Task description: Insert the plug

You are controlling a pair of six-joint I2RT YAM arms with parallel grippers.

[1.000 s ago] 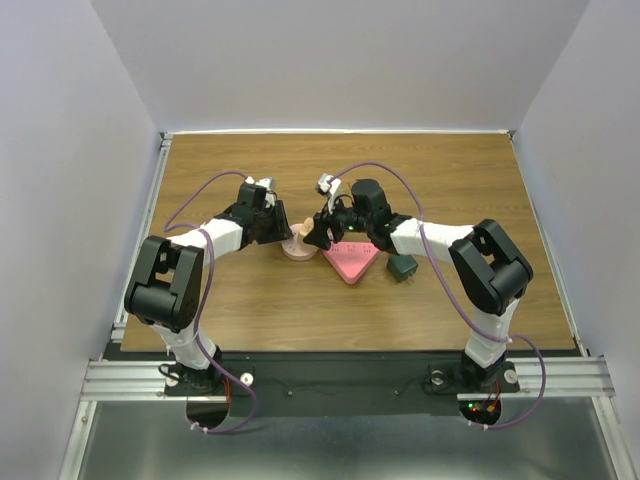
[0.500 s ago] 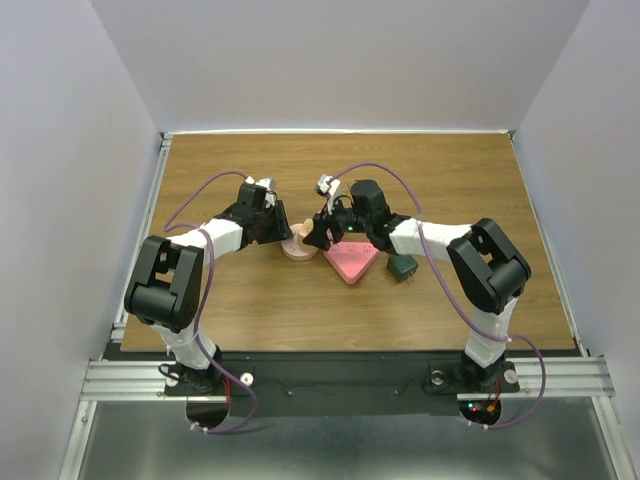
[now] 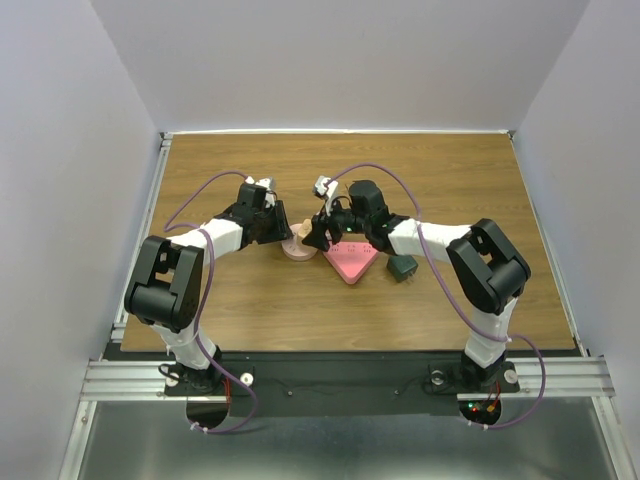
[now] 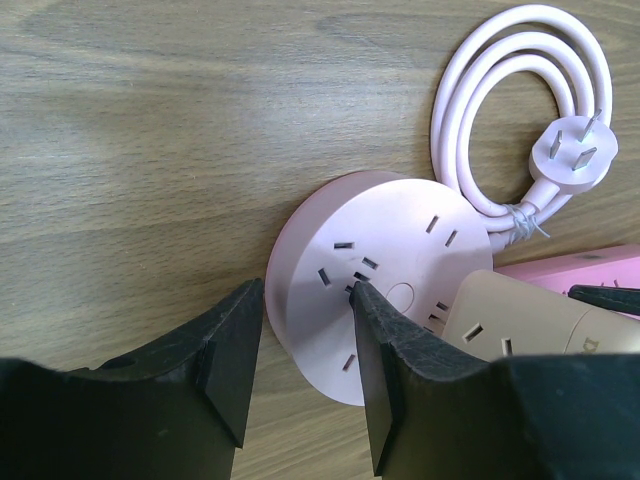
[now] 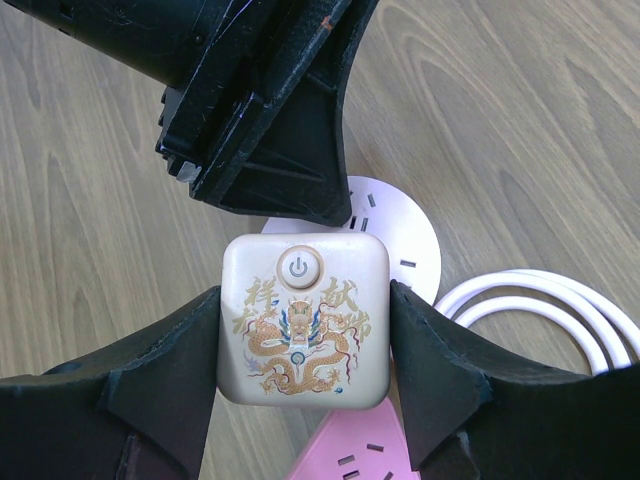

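Note:
The plug is a beige cube with a power button and a gold dragon print. My right gripper is shut on its two sides and holds it over the far right part of the round pink socket disc. In the left wrist view the cube overlaps the disc at its right. My left gripper is open and straddles the disc's left rim, one finger beside it and the other over its face. From above, both grippers meet at the disc.
The disc's white cord lies coiled beyond it, ending in a flat three-pin plug. A pink triangular power strip lies just right of the disc, with a dark green adapter further right. Walls enclose the wooden table.
My right arm has barely moved with the cube. The left arm and the disc have stayed put.

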